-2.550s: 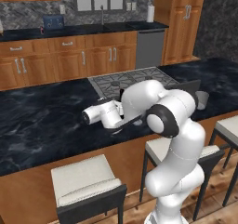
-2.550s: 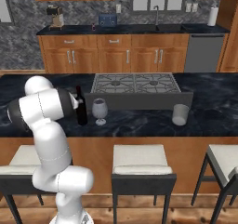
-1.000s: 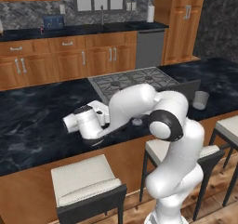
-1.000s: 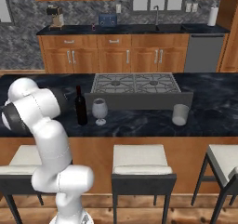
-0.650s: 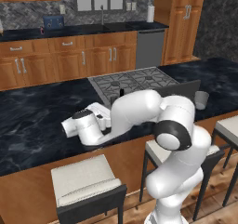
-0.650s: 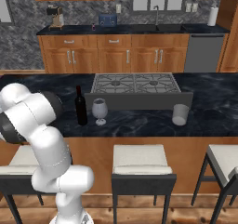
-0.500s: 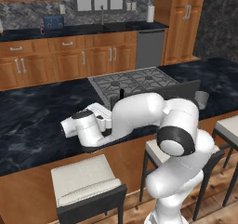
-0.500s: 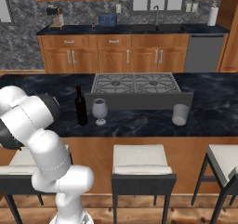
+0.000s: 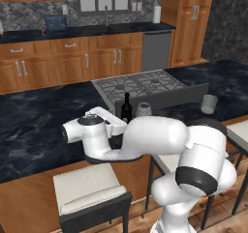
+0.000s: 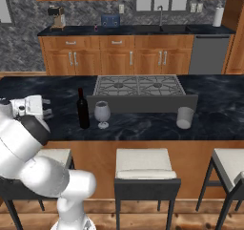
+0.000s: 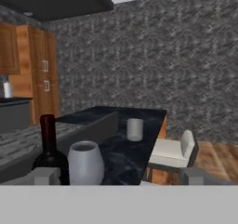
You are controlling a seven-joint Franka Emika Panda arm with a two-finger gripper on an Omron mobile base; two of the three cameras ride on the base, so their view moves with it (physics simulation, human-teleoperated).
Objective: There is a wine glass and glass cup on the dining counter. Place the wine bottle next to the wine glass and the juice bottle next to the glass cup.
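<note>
Black marbled bench (image 9: pixel 38 125) in the left base view: we see the wine bottle (image 9: pixel 126 108) upright at the near edge of the cooktop (image 9: pixel 138 83), wine glass (image 9: pixel 144 110) just right of it, close but apart. Glass cup (image 9: pixel 209 103) sits well to the right on the same bench, past the cooktop's raised front panel. Our hand hangs low over the bench to the left of the bottle, elbow folded across the near edge above a stool (image 9: pixel 89 188). Fingers are hidden behind the hand here, so we can't read them from this side.

Right base view: wine bottle (image 10: pixel 83 110) and wine glass (image 10: pixel 101 113) stand side by side near the front edge of the bench (image 10: pixel 143 124), bottle on the left. Glass cup (image 10: pixel 185 118) is well right of them, near the cooktop's right corner. Our hand is at the far left, over the bench, well apart from the bottle. Toaster (image 10: pixel 110 21) and coffee machine (image 10: pixel 58 17) sit on the far wall counter.

Hand view: we look along the bench. Fingers (image 11: pixel 45 175) stand spread wide, released, nothing between them. Wine bottle (image 11: pixel 49 151) at left, wine glass (image 11: pixel 86 162) next to it, glass cup (image 11: pixel 135 129) farther down the bench, a stool (image 11: pixel 174 151) at right.
</note>
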